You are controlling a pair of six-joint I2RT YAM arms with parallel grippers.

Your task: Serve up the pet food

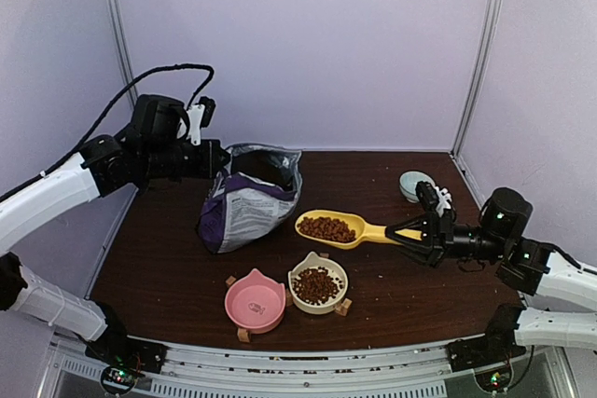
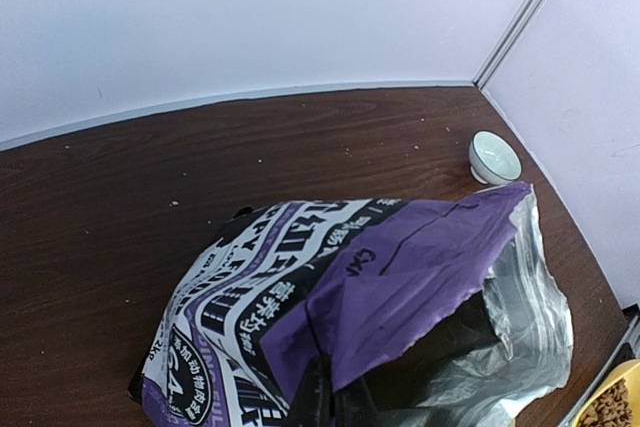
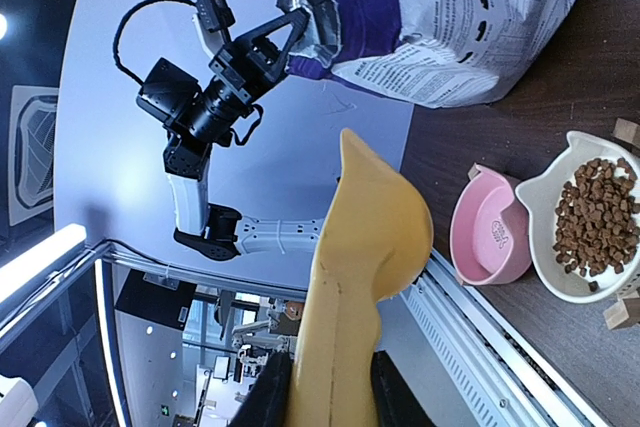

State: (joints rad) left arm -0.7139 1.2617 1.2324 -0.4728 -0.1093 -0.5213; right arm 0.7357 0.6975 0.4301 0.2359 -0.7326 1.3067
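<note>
With my right tool (image 1: 402, 233) clamped on the scoop (image 1: 362, 230) of pet food (image 1: 326, 228), left tool (image 1: 222, 157) pinching the bag (image 1: 247, 213), I reckoned to carry it level and tip slowly over the pink bowl (image 1: 254, 303).

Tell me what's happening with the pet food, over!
Left gripper shut on bag. Right gripper shut on scoop, kibble aboard. White bowl filled, pink bowl empty. Nothing blocking.

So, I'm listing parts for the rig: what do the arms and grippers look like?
Both arms have white tubular links and black joint housings: the left arm and right arm match. The left gripper and right gripper are black with slim fingers, each beside a white bracket. A black cable loops over the left arm; small green lights glow on the right arm's joints.
</note>
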